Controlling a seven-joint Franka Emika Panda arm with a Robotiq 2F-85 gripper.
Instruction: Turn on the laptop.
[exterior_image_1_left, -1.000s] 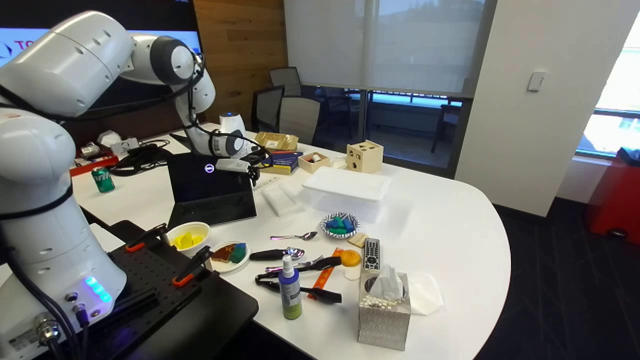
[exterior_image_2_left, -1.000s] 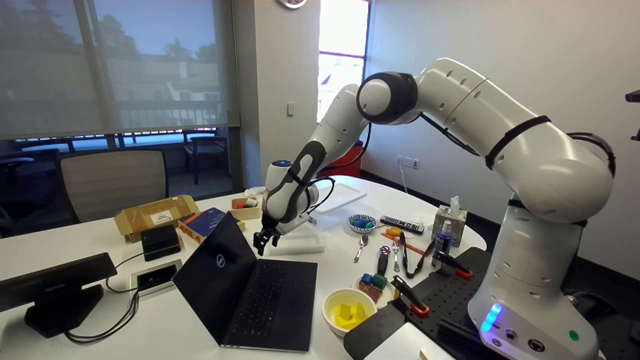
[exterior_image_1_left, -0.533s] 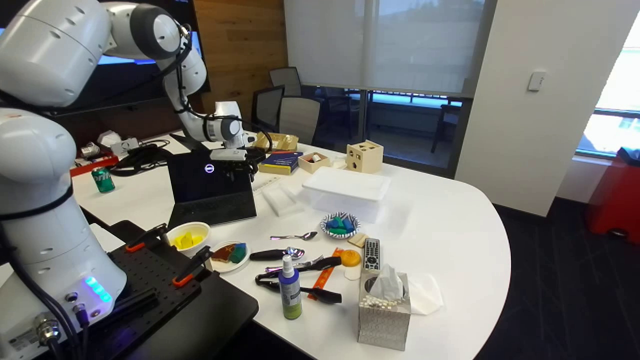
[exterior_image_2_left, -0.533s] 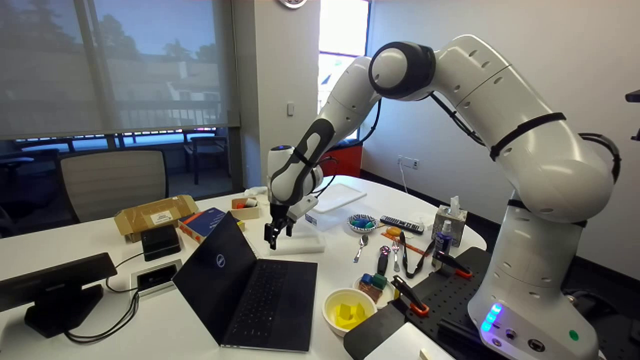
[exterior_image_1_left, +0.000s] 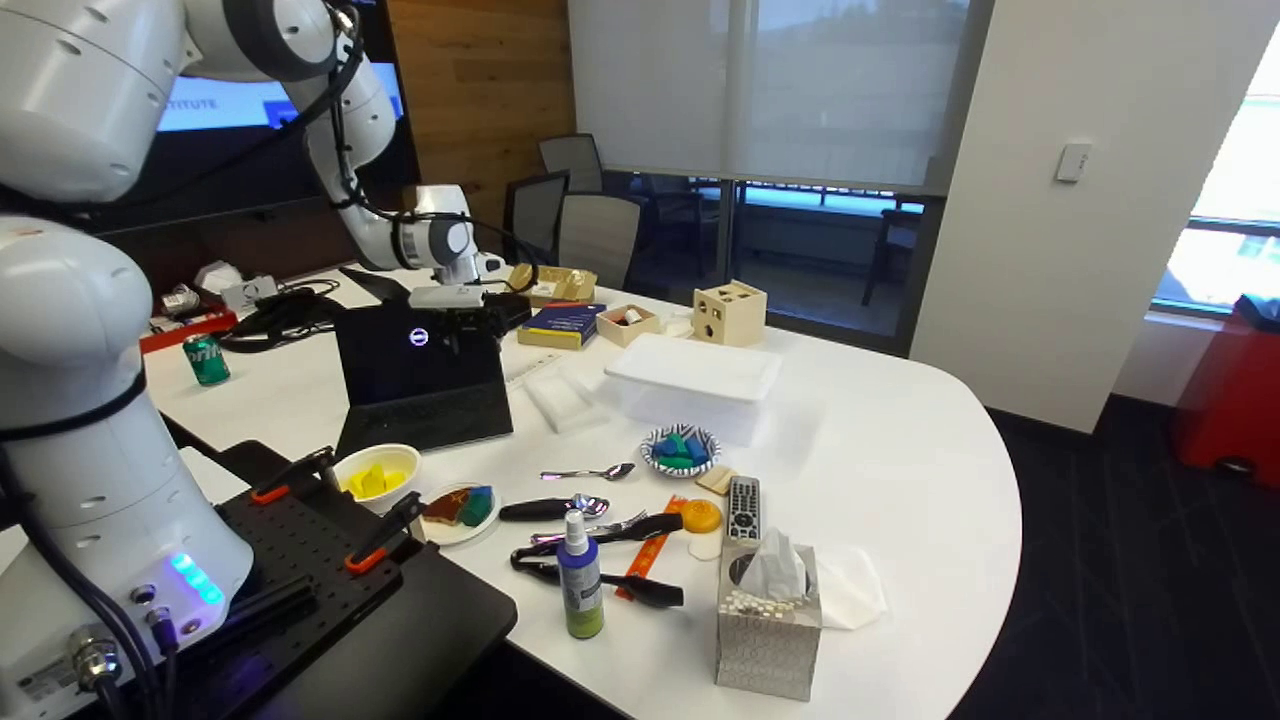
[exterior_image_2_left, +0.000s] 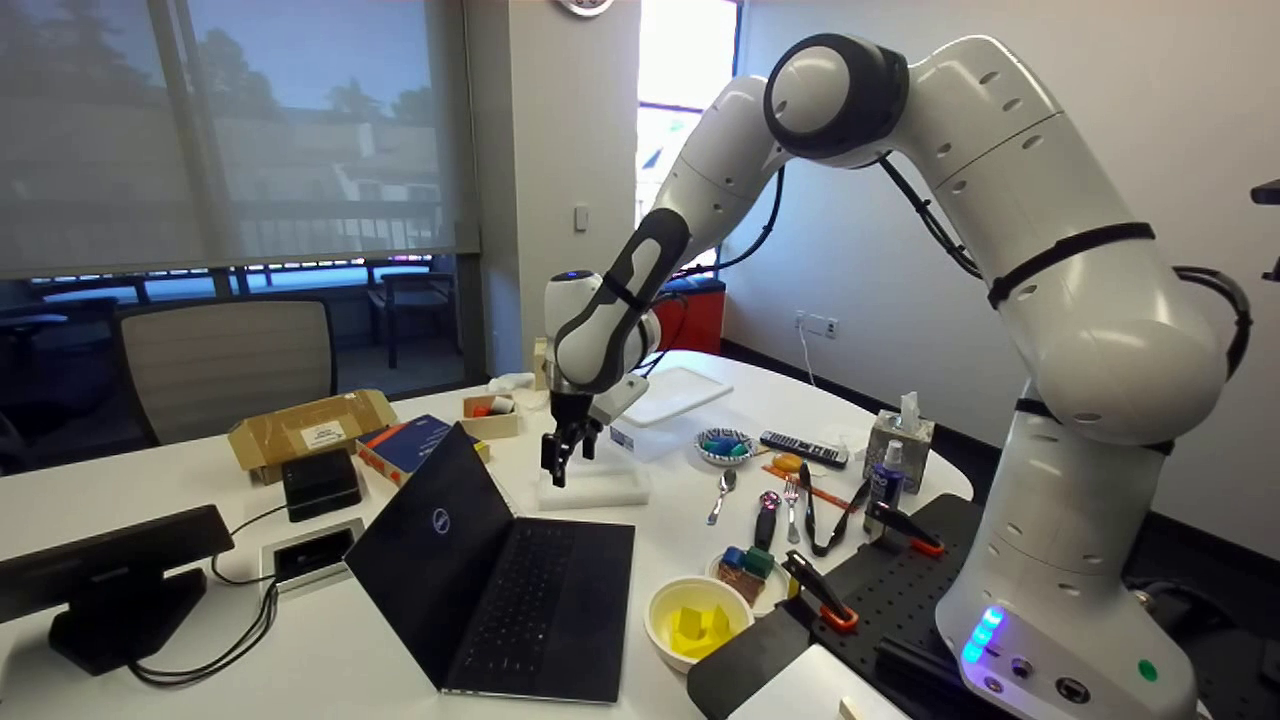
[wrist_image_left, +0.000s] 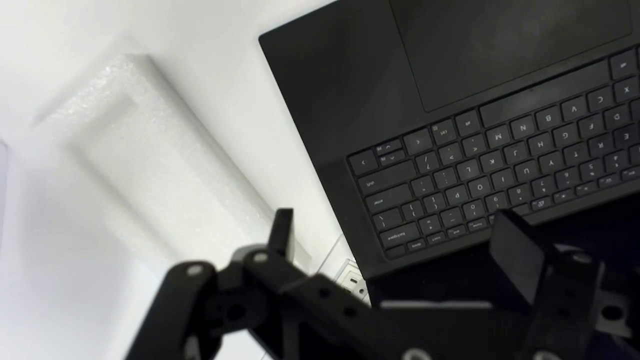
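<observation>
The black laptop stands open on the white table in both exterior views (exterior_image_1_left: 425, 415) (exterior_image_2_left: 560, 600). Its dark screen (exterior_image_2_left: 425, 560) shows a small lit round logo, also visible in the exterior view from the front (exterior_image_1_left: 419, 337). My gripper (exterior_image_2_left: 571, 458) is open and empty, above the table beside the laptop's far corner. In an exterior view it overlaps the screen's upper right corner (exterior_image_1_left: 472, 330). In the wrist view the open fingers (wrist_image_left: 397, 217) frame the keyboard's backspace corner (wrist_image_left: 400, 235). The left finger is over the table, the right over the top key row. No touch shows.
A white foam tray (wrist_image_left: 165, 150) lies beside the laptop. A bowl with yellow pieces (exterior_image_2_left: 655, 625) stands near its front. A blue book (exterior_image_2_left: 405, 445), a cardboard box (exterior_image_2_left: 315, 430) and a black monitor (exterior_image_2_left: 110, 560) are behind it. A lidded plastic box (exterior_image_1_left: 690, 365) stands nearby.
The arm has risen and drawn back. The gripper has moved up and turned, leftward in one view, rightward in the other. The laptop and its lit logo look the same.
</observation>
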